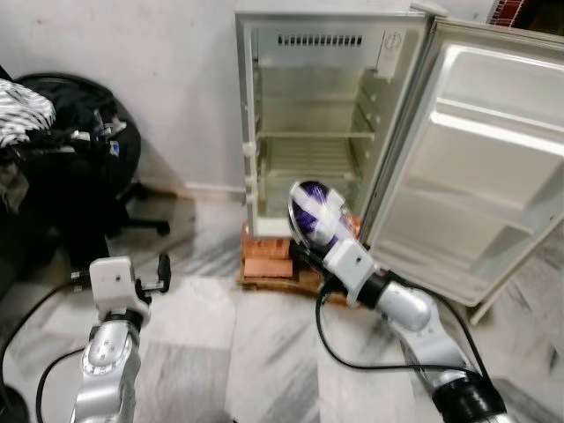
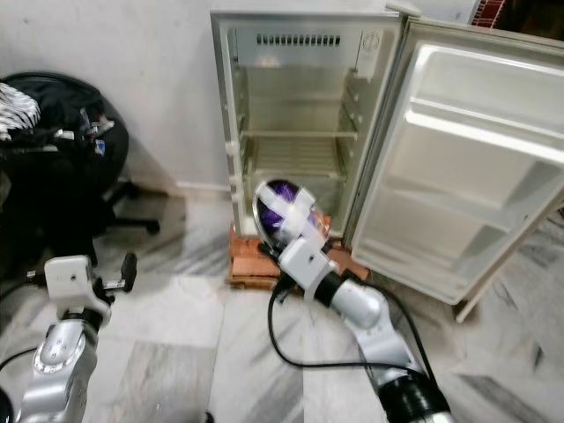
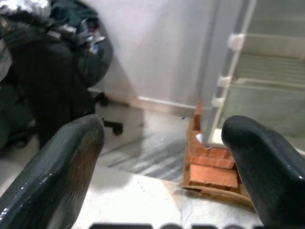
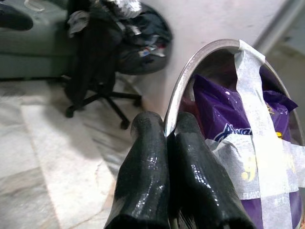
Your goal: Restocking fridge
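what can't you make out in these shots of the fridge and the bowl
- Purple packet in the metal bowl: white tape hides most of its print in the right wrist view.
- Fridge bottom compartment: the bowl held by the right pincer blocks it in both eye views.
- Fridge door: cut off by the right edge.
- Pile on the office chair: too dark to identify.

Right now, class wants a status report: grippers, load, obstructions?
Right gripper pinching bowl rim, purple packet taped inside. Left gripper open. Fridge door open.

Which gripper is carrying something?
The right gripper, pinching the rim of a metal bowl with a taped purple packet; the left gripper is open, holding nothing.
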You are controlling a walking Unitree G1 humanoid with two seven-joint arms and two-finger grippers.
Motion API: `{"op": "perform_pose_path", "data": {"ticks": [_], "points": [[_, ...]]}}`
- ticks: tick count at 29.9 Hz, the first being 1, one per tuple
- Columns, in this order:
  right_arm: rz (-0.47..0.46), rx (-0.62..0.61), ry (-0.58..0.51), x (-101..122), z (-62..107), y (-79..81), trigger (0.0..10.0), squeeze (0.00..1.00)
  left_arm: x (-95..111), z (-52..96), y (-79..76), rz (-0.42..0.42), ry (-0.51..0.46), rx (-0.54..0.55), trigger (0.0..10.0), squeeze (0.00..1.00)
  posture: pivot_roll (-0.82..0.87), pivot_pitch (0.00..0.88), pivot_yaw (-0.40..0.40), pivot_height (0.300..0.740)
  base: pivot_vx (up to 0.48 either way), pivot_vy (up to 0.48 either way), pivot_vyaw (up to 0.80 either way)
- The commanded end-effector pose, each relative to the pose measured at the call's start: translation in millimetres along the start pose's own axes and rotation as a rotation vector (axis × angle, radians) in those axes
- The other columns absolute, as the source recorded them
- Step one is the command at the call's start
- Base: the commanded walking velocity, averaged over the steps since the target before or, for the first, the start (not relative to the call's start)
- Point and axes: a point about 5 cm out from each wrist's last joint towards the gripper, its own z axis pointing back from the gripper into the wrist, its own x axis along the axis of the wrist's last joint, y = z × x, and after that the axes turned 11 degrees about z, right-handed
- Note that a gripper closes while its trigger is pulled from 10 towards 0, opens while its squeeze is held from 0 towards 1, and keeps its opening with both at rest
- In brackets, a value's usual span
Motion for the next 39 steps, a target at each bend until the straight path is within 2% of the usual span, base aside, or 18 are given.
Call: {"op": "perform_pose_path", "data": {"ticks": [1,7,26,39], "points": [[0.035,0.007,-0.053,8.5,-3.7,-1.2,10.0,0.00,0.9,-0.1,0.9,0.002,-0.003,0.002,10.0,0.00,0.09,0.000,-0.067,0.740,0.409,0.000,0.00],[0.057,0.019,-0.062,9.3,-3.4,-1.9,10.0,0.00,-1.6,0.7,-2.3,0.010,0.001,-0.005,10.0,0.00,0.09,0.000,-0.072,0.740,0.410,0.000,0.67],[0.062,0.012,-0.066,8.2,-3.3,-3.9,10.0,0.00,-4.1,2.2,-5.3,0.024,0.014,-0.019,10.0,0.00,0.09,0.000,-0.078,0.740,0.433,0.000,0.00],[0.083,0.022,-0.054,5.5,-3.3,-4.4,10.0,0.00,-6.9,2.7,-5.2,0.039,0.031,-0.008,10.0,0.00,0.09,0.000,-0.083,0.740,0.262,0.368,0.00]]}}
